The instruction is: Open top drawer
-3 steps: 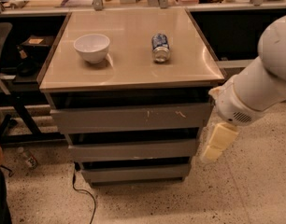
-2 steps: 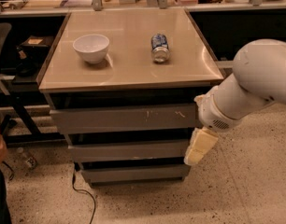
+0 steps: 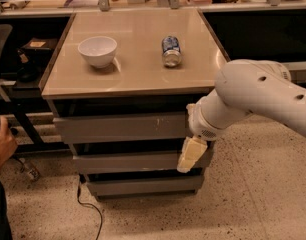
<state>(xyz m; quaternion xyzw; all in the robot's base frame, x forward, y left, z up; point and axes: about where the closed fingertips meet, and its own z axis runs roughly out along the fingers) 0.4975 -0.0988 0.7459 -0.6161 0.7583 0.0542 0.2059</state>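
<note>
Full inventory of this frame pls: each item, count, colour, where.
top drawer: 1, grey, scratched right of centre, just under the tabletop
lower drawers: 2, grey, stacked below it
tabletop: 1, beige, over the drawers
bowl: 1, white, tabletop left
can: 1, blue and silver, on its side, tabletop centre-right
cable: 1, black, floor at the cabinet's lower left
hand: 1, a person's, left edge
arm: 1, white, right of the cabinet
gripper: 1, cream, pointing down in front of the middle drawer's right end
</note>
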